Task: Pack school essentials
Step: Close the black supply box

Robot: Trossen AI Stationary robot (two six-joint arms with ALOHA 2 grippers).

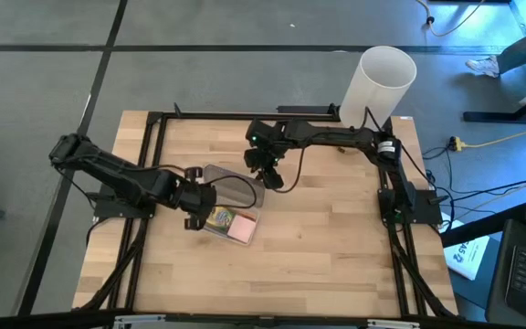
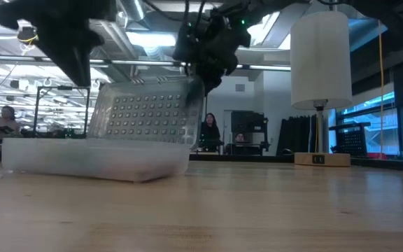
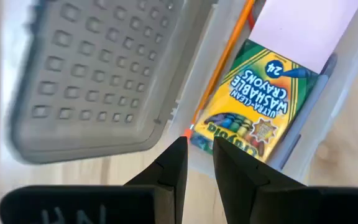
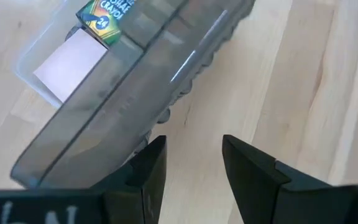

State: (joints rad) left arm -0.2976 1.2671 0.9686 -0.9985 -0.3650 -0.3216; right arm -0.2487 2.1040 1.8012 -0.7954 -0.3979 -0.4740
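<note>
Table (image 1: 336, 256); case (image 1: 237, 230) contents mostly hidden, prob. under lid (image 1: 231, 190).

I viewed from overhead, level at tabletop height, and closely from both wrists; all showed the clear case (image 1: 231, 217).

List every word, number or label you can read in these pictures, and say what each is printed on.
"24" — crayon box, inside the clear case.
"ULTRA-CLEAN WASHABLE CRAYONS" — same box, above the brand.
"Crayola" — same box, partly cut off by the left tool.
Raised marking on the left tool's body: too blurred to read.
Marking on the right tool: unreadable.
</note>
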